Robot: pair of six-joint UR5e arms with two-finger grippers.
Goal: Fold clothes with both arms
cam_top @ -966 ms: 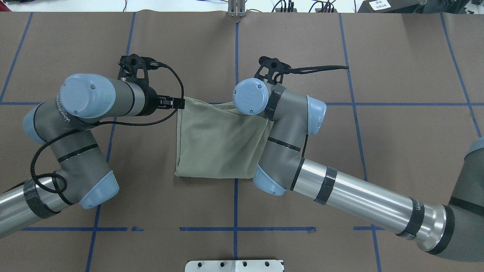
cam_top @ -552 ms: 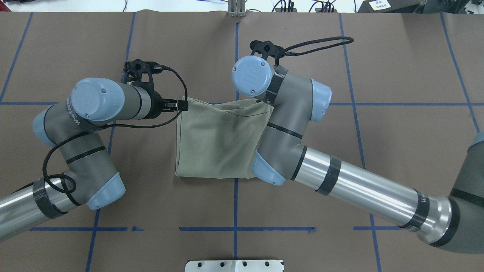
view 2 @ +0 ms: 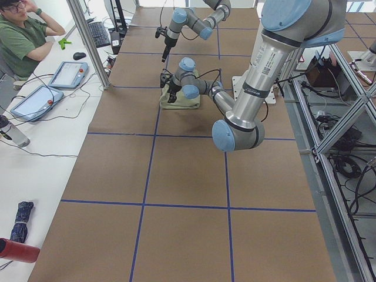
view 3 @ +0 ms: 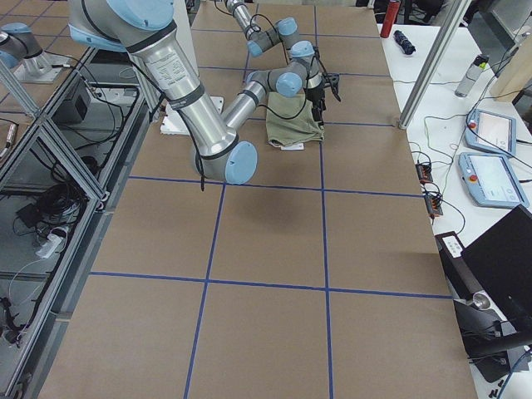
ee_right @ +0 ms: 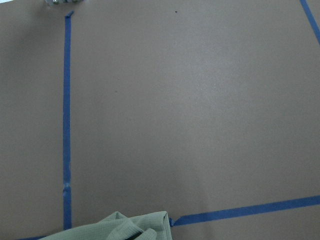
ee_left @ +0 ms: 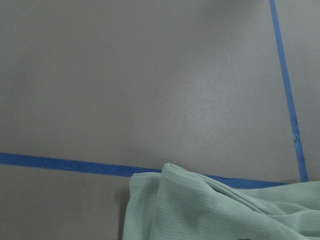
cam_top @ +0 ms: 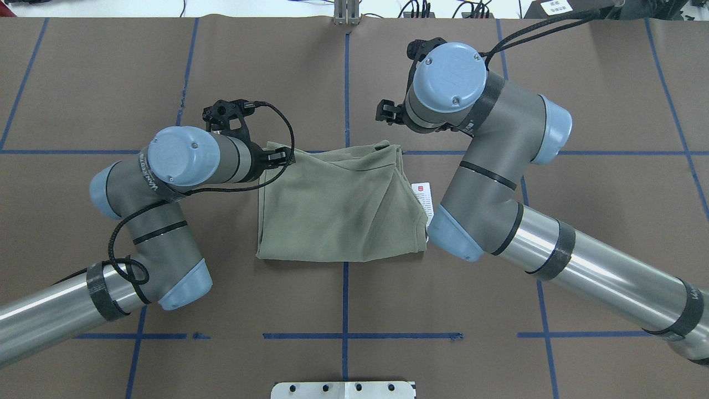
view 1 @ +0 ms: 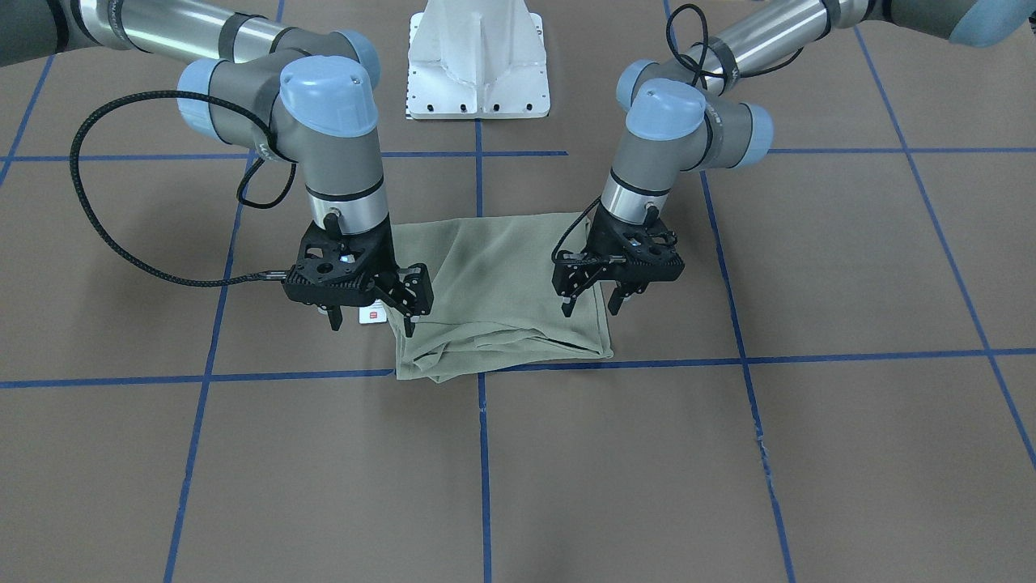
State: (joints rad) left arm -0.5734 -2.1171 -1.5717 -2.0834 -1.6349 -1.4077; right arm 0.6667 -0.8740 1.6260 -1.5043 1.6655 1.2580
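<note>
The olive-green shirt [view 1: 502, 283] [cam_top: 332, 205] lies folded into a rough square at the table's middle. Its far edge is rumpled, and a white hang tag [view 1: 374, 314] [cam_top: 423, 197] sticks out on the robot's right side. My left gripper [view 1: 589, 308] [cam_top: 279, 158] hangs open just above the shirt's far left corner and holds nothing. My right gripper [view 1: 372, 324] [cam_top: 388, 112] is open too, raised over the far right corner and the tag. Each wrist view shows only a shirt corner [ee_left: 210, 210] [ee_right: 120, 227] on brown paper.
Brown paper with blue tape lines [cam_top: 344, 336] covers the table. The white pedestal base [view 1: 477, 57] stands at the robot's side. A person [view 2: 23, 35] sits at a side bench with tablets [view 2: 67, 73]. A bottle [view 3: 393, 17] stands on the same bench.
The right gripper has let go of the shirt's far edge, which now lies on the fold. The right arm rose and shifted slightly, uncovering the tag. The left gripper shifted slightly right.
</note>
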